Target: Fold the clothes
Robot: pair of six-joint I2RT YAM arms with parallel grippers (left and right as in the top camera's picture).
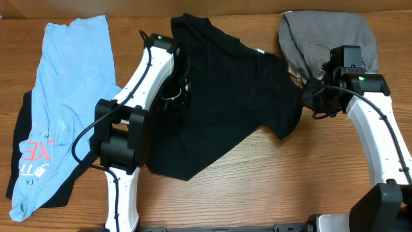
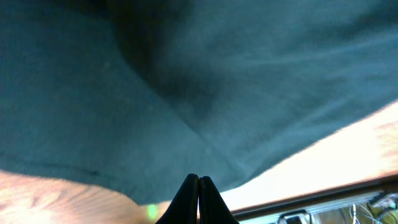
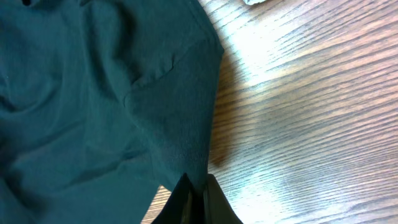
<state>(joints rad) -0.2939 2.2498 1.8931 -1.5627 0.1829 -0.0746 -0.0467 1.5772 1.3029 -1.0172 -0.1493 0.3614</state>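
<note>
the black garment (image 1: 225, 109) lies spread across the middle of the bench (image 1: 270, 187), between the two arms. the right jaws are pinched on the corner of its right sleeve. the left jaws are pressed together at its left hem; whether cloth is caught there i cannot tell.
</note>
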